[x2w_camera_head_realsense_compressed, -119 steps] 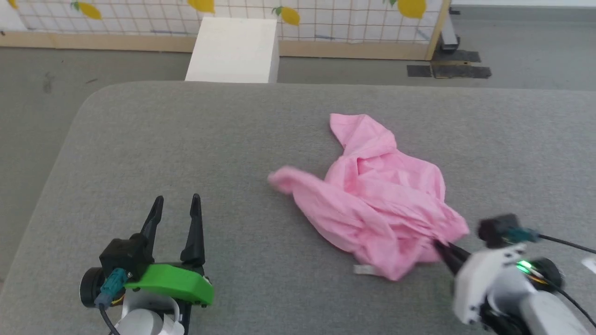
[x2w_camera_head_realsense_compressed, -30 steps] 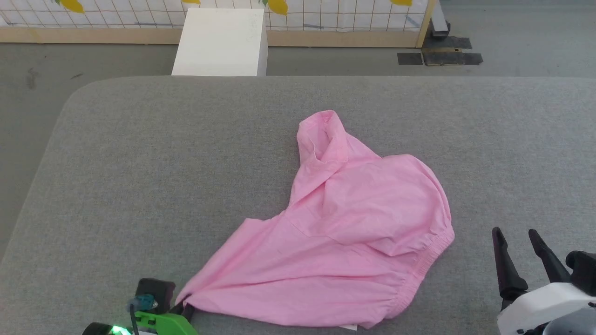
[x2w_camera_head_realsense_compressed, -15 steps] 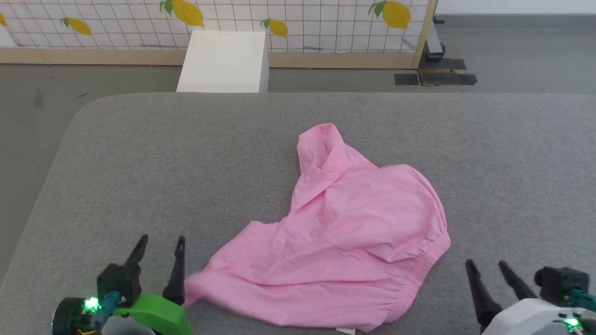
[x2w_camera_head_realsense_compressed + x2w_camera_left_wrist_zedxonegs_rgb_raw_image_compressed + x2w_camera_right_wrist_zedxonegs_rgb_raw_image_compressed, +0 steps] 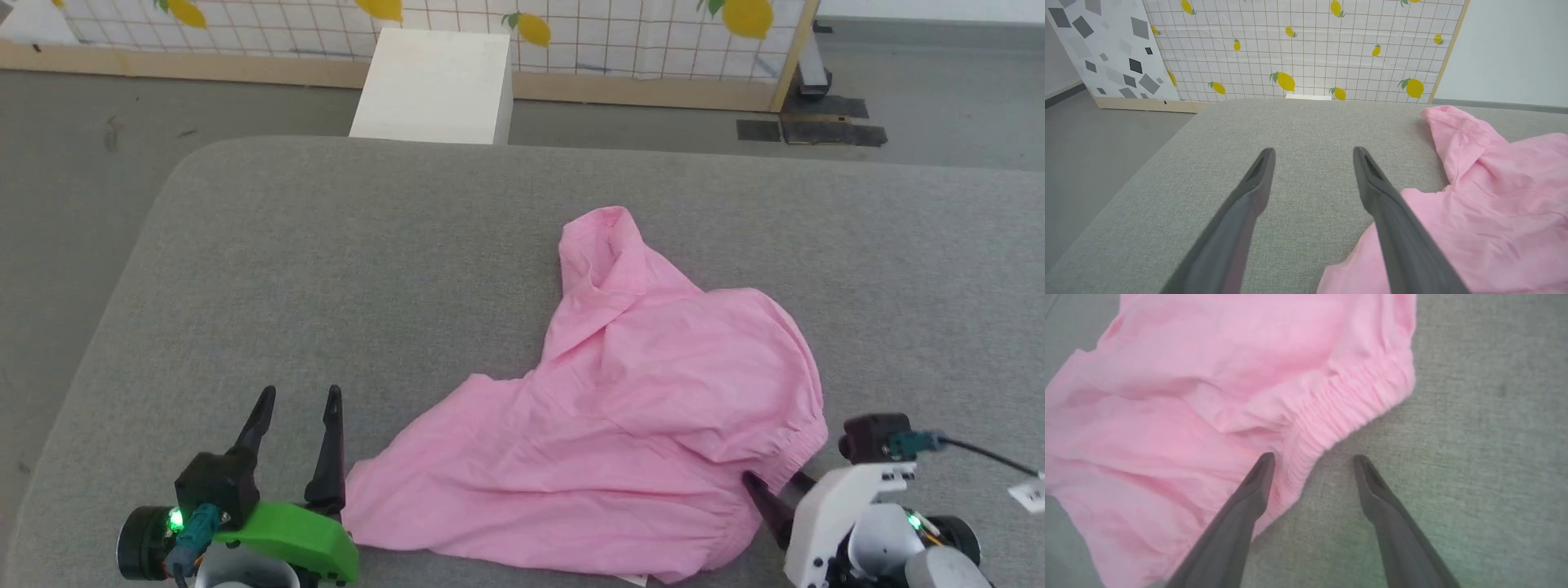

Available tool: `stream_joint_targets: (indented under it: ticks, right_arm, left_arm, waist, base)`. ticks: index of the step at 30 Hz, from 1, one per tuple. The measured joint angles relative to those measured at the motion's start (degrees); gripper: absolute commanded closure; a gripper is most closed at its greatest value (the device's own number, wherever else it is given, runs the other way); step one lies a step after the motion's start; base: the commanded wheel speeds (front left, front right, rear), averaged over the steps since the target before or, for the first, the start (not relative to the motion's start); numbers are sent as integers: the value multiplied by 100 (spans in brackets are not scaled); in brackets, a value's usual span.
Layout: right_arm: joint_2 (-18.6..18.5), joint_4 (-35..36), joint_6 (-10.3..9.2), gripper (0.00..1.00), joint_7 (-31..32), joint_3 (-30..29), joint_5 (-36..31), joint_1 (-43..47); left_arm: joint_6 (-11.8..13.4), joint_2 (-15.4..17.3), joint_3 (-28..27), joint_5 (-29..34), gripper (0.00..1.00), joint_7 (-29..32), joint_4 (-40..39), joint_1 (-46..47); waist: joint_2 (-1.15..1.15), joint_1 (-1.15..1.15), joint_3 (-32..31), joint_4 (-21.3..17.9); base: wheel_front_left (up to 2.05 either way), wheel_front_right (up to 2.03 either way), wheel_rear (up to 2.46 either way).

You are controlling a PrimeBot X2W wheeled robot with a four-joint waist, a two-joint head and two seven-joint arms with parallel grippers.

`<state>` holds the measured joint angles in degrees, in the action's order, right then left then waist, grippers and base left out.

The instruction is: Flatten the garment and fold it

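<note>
Head view, pink garment [image 4: 637, 425] lay on grey table [image 4: 326, 245], left gripper [image 4: 300, 390] gaped empty beside it, right gripper [image 4: 1313, 457] gaped astride its gathered edge.

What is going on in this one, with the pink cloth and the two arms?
A two-armed robot is flattening a pink garment on a grey padded surface. The cloth is partly spread but wrinkled, and not folded yet. The left gripper is open beside the garment's near left corner, gripping nothing. The right gripper is open at the gathered elastic edge, one finger over cloth, the other over bare surface.
</note>
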<state>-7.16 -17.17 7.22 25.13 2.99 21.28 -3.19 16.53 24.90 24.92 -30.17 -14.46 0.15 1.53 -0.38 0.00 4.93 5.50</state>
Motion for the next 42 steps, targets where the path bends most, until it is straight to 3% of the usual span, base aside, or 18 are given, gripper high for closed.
stream_joint_targets:
  ticks: [5, 6, 7, 8, 12, 18, 26, 32, 37, 38, 39, 42]
  right_arm:
    - [-285, -313, 0, 0, 375, 448, 381, -426]
    - [-336, -380, 0, 13, 486, 531, 450, -497]
    - [-376, -432, 0, 73, 590, 591, 512, -541]
    - [-423, -483, 0, 100, 688, 646, 606, -611]
    - [-620, -577, -1, 100, 775, 781, 847, -758]
    - [-757, -360, 1, 100, 360, 835, 870, -804]
    - [-1099, -133, 5, 100, 323, 360, 560, -1397]
    - [-1317, -543, 5, 100, 519, 334, 468, -2158]
    - [-1279, -1056, 5, 100, 297, 467, 416, -2590]
    - [-1252, -1179, 5, 71, 215, 499, 424, -2615]
    - [-1224, -1299, 5, 0, 88, 539, 424, -2612]
    - [-1139, -1541, 7, 0, -361, 632, 426, -2564]
  left_arm:
    - [-87, -118, -69, 30, 0, -3, 99, 66]
    - [-93, -147, -92, 40, 0, -8, 102, 68]
    - [-121, -170, -109, 40, 0, -8, 110, 73]
    - [-141, -193, -123, 42, 0, -8, 120, 74]
    - [-205, -296, -183, 87, 0, -9, 136, 81]
    - [-282, -367, -308, 167, 0, -9, 149, 80]
    - [-392, -498, -377, 313, 0, -10, 171, 80]
    - [-515, -594, -377, 397, 0, -11, 212, 211]
    - [-598, -756, -386, 449, 0, -26, 258, 396]
    - [-625, -791, -392, 453, 0, -26, 279, 411]
    - [-647, -821, -401, 468, 0, -26, 298, 413]
    - [-694, -868, -460, 564, 0, -26, 356, 409]
  waist:
    - [0, 0, 130, 105]
    - [0, 0, 157, 119]
    - [0, 0, 177, 129]
    - [0, 0, 198, 139]
    - [0, 0, 241, 172]
    - [0, 0, 243, 127]
    - [0, 0, 214, 87]
    - [0, 0, 377, 145]
    - [0, 0, 577, 234]
    - [0, 0, 611, 256]
    - [0, 0, 633, 281]
    - [0, 1, 626, 321]
  base:
    - [0, 0, 0]
    - [0, 0, 0]
    - [0, 0, 0]
    - [0, 0, 0]
    - [0, 0, 0]
    - [0, 0, 0]
    - [0, 0, 0]
    - [0, 0, 0]
    - [0, 0, 0]
    - [0, 0, 0]
    - [0, 0, 0]
    - [0, 0, 0]
